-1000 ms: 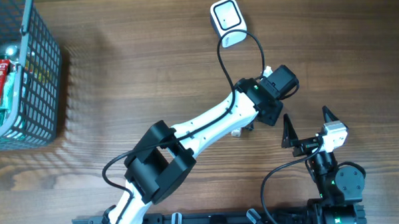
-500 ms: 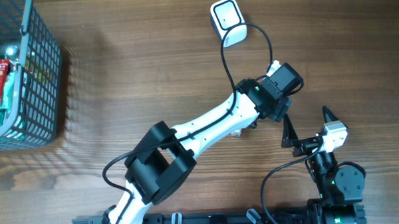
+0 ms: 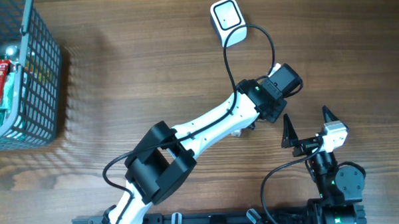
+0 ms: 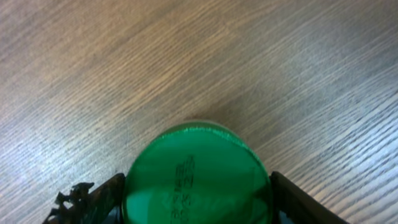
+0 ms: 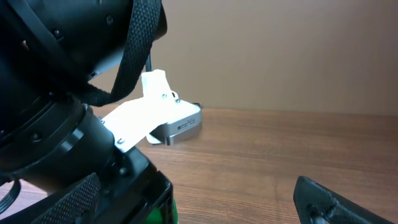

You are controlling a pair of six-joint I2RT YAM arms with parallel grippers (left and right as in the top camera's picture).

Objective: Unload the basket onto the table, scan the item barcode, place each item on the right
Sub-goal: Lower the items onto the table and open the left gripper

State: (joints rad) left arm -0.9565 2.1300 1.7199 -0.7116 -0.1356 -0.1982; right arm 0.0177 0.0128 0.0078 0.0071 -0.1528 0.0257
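**A:** Where is the green round container (image 4: 198, 168)?

**B:** Right of centre, pinched between the fingers of the left gripper (image 4: 197, 186). From above the wrist hides it. It has a flat, glossy face with dark print.

**A:** How to scan it well?

**B:** I'd carry it farther out to the white scanner (image 3: 227, 19) and square the print to its window, since gloss may glare. The right gripper (image 3: 306, 116) sits near, spread wide and empty. The table (image 3: 151, 60) is grained wood, with 1 wire basket (image 3: 42, 71) at left.
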